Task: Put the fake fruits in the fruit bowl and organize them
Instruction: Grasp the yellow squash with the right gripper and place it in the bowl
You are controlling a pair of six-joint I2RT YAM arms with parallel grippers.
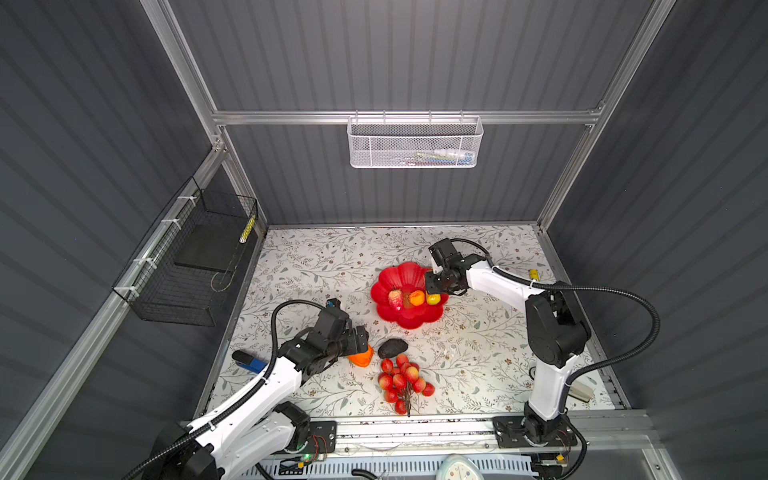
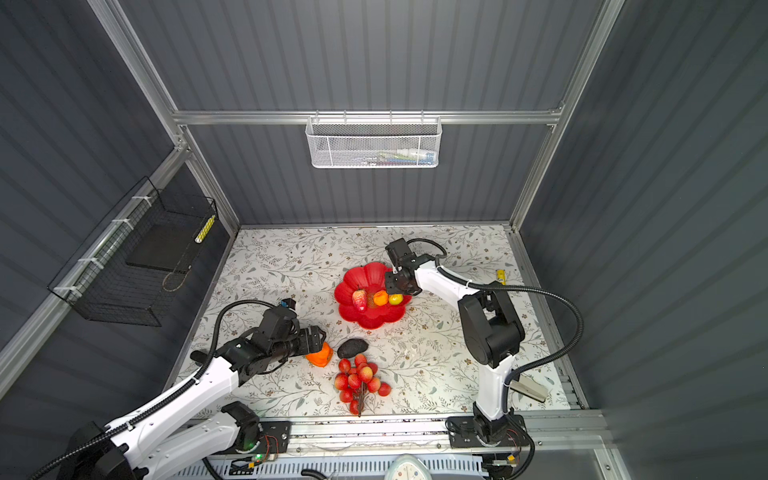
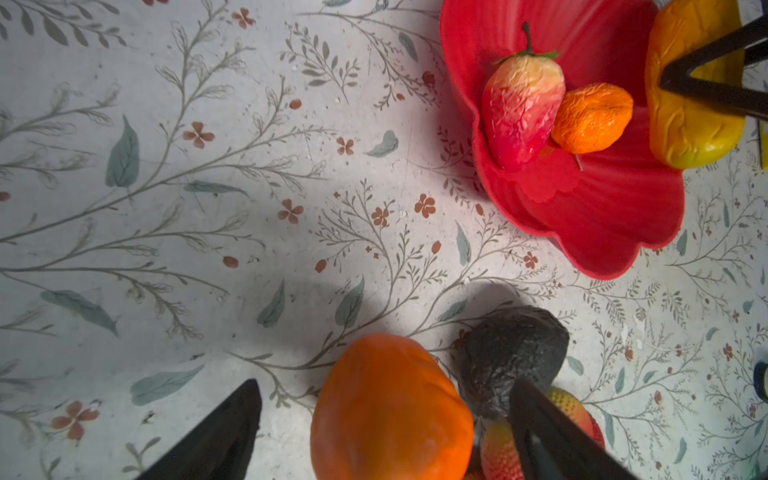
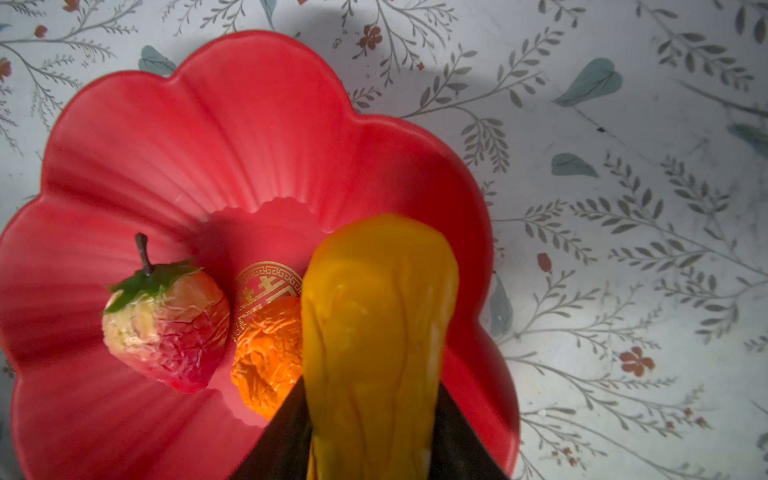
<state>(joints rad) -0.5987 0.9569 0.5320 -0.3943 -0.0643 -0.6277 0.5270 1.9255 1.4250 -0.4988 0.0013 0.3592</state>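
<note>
**1 gold sign, only partly readable**

Only the fruit bowl [image 4: 166,145] carries a sign: a round gold emblem [image 4: 266,279] at its centre, fret-bordered, holding 1 stylised Chinese-style character. The small orange fruit [image 4: 266,361] and yellow piece [image 4: 374,316] cover part, so it cannot be read.

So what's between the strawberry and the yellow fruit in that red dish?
The small orange fruit lies between the strawberry and the yellow fruit, clearest in the right wrist view.
</note>
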